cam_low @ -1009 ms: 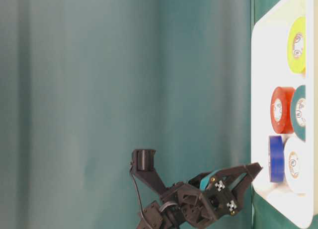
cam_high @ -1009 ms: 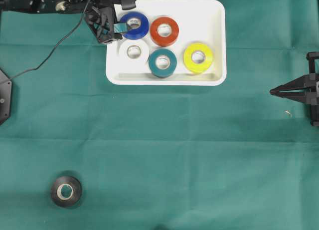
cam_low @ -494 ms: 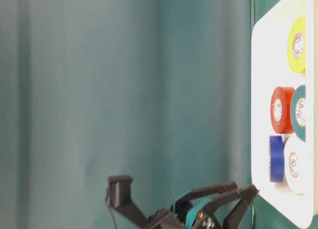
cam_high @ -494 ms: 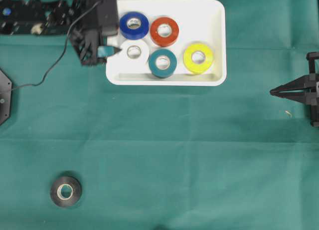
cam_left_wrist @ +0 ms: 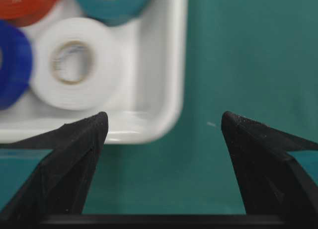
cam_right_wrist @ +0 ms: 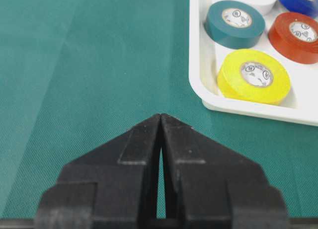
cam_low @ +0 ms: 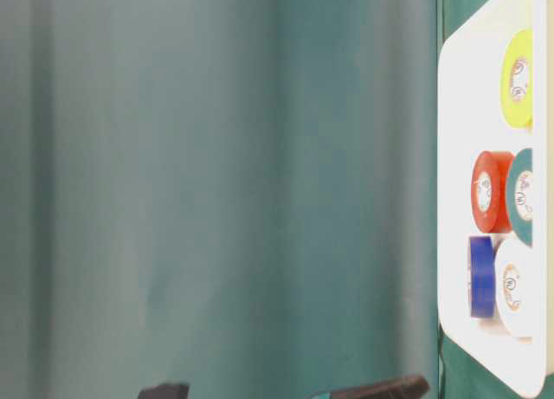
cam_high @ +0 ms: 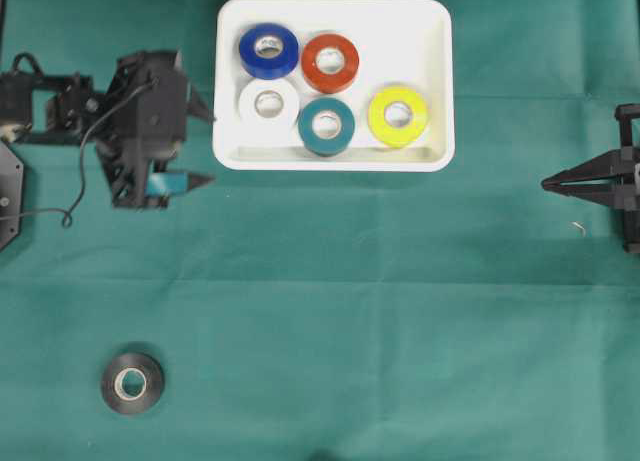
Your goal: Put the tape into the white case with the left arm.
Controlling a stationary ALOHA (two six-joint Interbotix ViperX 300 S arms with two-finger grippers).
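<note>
The white case [cam_high: 436, 41] sits at the back of the green cloth and holds several tape rolls: blue [cam_high: 268, 49], red [cam_high: 330, 63], white [cam_high: 268, 103], teal [cam_high: 326, 125] and yellow [cam_high: 398, 115]. A black tape roll [cam_high: 132, 383] lies alone on the cloth at the front left, far from the case. My left gripper [cam_high: 208, 148] hovers just left of the case, open and empty. In the left wrist view its open gripper [cam_left_wrist: 164, 117] frames the case's corner [cam_left_wrist: 169, 90] and the white roll [cam_left_wrist: 74, 62]. At the right edge my right gripper [cam_high: 548, 184] is shut on nothing.
The left arm's black cable [cam_high: 78, 181] trails over the cloth to its left. A black mount [cam_high: 8, 191] sits at the left edge. In the right wrist view the case's rim [cam_right_wrist: 198, 65] and the yellow roll [cam_right_wrist: 253, 76] lie ahead and right of the gripper [cam_right_wrist: 160, 115].
My left gripper has pulled back from the blue roll, out of the case, left and toward the front. It stays open, and the blue roll lies in the case. The right arm is still.
</note>
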